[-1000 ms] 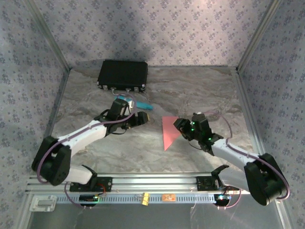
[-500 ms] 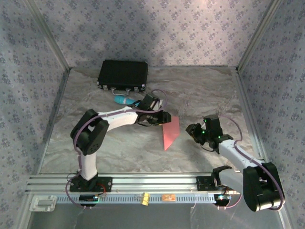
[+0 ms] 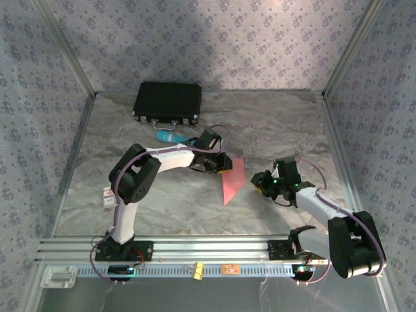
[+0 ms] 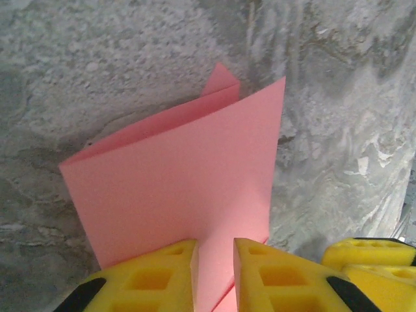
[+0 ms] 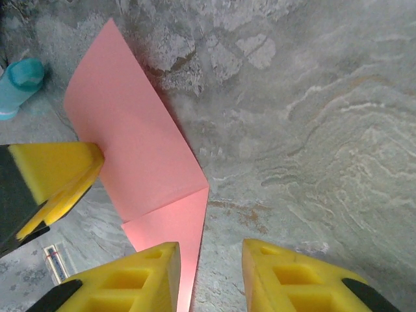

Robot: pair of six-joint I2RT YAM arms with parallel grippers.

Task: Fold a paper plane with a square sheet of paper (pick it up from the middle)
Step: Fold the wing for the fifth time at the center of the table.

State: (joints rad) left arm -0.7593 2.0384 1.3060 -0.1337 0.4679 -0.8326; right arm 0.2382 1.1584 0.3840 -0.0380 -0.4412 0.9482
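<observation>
Two shifts: the left gripper (image 4: 215, 250) swung across and narrowed its jaws to a slim gap astride the folded pink paper (image 4: 182, 175) in the middle of the table (image 3: 273, 123), while the right gripper (image 5: 211, 250), part-spread and empty, backed off beside it, likely handing over the next fold.

A folded salmon-pink sheet of paper (image 5: 136, 156) lies on the grey marbled tabletop (image 5: 312, 117), its lower flap reaching between the right gripper (image 5: 211, 253)'s parted yellow fingers. Another yellow foam finger (image 5: 55, 172) touches its left edge, and a teal cylinder (image 5: 18, 84) lies top left.
</observation>
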